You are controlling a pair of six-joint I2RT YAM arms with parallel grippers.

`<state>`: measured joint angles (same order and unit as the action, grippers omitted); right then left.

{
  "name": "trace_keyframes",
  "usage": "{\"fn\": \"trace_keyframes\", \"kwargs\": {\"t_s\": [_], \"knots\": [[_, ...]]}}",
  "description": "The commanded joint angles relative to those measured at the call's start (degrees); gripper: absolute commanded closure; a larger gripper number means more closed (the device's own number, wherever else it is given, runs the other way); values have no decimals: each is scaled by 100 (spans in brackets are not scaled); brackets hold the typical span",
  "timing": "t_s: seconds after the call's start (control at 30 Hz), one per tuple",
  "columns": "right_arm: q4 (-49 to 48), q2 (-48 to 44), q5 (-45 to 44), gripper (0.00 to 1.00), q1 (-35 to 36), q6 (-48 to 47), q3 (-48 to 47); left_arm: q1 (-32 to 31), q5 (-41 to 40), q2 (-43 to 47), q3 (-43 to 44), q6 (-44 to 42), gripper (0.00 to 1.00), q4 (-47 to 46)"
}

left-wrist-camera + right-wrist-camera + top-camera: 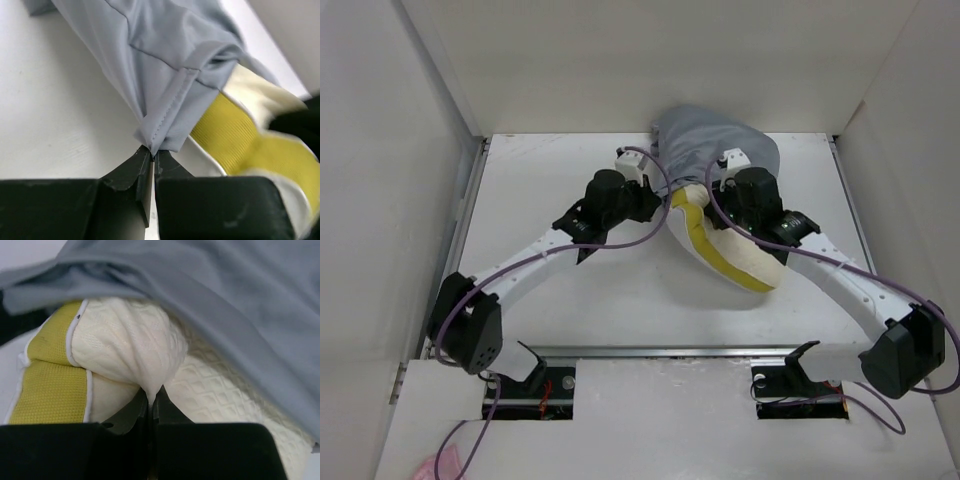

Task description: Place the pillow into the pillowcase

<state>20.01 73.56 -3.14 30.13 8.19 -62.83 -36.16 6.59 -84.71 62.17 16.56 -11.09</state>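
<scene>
Closest to us in the overhead view, a scrap of pink material lay in the bottom left corner, at the near edge where the arms were bolted. Purple cables looped along the left arm and the right arm. Beyond them we saw the white table, closed in by pale panels on three sides. Both arms reached inward to the middle of the table. The pillow lay there at a slant, its near end bare with the yellow band showing and its far end inside the grey pillowcase. The pillowcase bunched up toward the back panel. From above, the right arm's wrist lay over the pillow and hid part of it.

At the wrist cameras we found the left gripper pinched tight on the stitched hem of the pillowcase at its mouth, just beside the yellow band. The right gripper was pinched tight on a fold of the pillow's cream quilted cover, with the grey cloth draped just above it.
</scene>
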Motion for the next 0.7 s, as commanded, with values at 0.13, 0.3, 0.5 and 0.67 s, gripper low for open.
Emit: {"fn": "trace_keyframes", "kwargs": {"t_s": [0.13,0.3,0.5,0.67], "knots": [[-1446,140,-1398,100,-42,245,-352,-531,9,938,-320,41,100,256],[-2841,677,-3235,100,309,263,-301,-1023,-272,1368,-372,-12,100,818],[-6705,608,-3588,100,643,-533,805,-1252,-300,2106,-592,436,100,1276],[-9340,677,-2861,100,836,-1530,1431,-1306,-246,2853,-592,506,100,1538]]}}
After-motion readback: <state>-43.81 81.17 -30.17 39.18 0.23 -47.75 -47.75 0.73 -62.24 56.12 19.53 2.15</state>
